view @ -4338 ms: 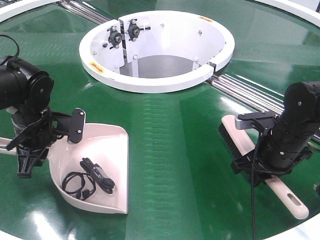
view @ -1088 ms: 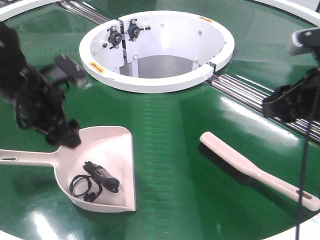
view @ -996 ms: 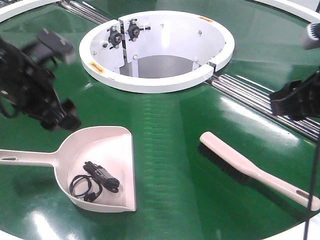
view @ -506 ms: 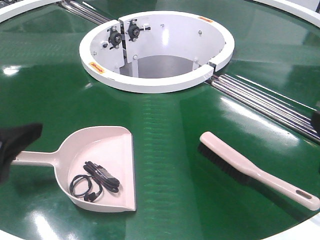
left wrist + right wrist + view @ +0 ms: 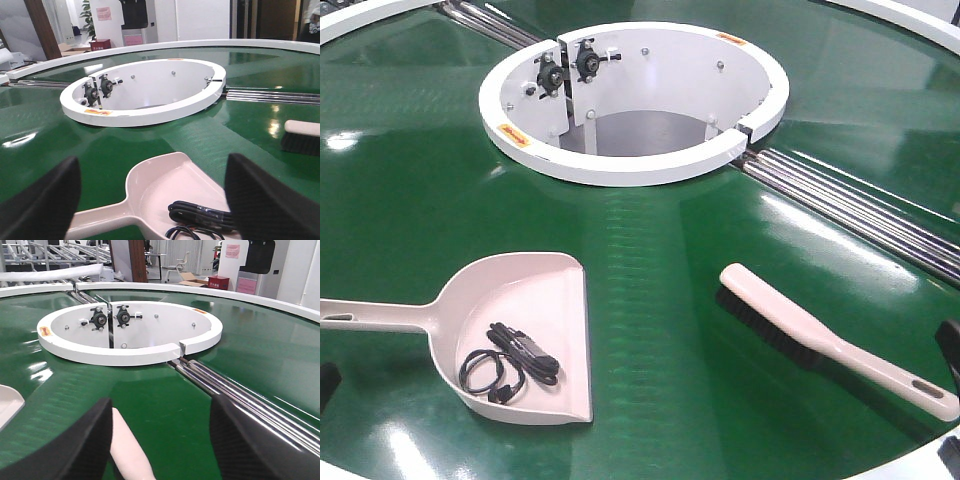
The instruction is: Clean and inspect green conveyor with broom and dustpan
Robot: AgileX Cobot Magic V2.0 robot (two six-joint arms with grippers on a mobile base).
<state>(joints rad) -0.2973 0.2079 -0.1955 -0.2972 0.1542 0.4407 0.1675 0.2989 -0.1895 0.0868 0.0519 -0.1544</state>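
Conveyor: the big shiny dark-green round belt (image 5: 650,330) fills the front view. A white ring-shaped rim (image 5: 620,165) sits in its middle, and shiny steel rods (image 5: 850,205) run out from the ring toward the right edge.

Dustpan: the wide pale pink plastic scoop (image 5: 535,300) lies flat on the green belt, low on the left. Its long straight handle (image 5: 375,315) points to the left edge. Its flat open lip faces right.

In the dustpan: a small coiled black cable (image 5: 505,365) lies inside the scoop. It looks like the thing that was swept up.

Broom: the long pale pink hand brush (image 5: 830,340) with short black bristles lies flat on the belt at the right, well apart from the dustpan. Its handle end with the hole points to the lower right corner.

Left gripper (image 5: 150,200): its two black fingers are spread wide with nothing between them. It hangs well above the dustpan handle and touches nothing.

Right gripper (image 5: 160,445): its fingers are spread wide too and hold nothing. The pale brush head shows between them, lower down on the belt.

Step now: I think the sweeping part looks done, since both tools are lying loose and the belt looks clean around them.

Next move: it may call for looking over the belt, or for gripping the dustpan handle and lifting it level so the cable does not slide out.
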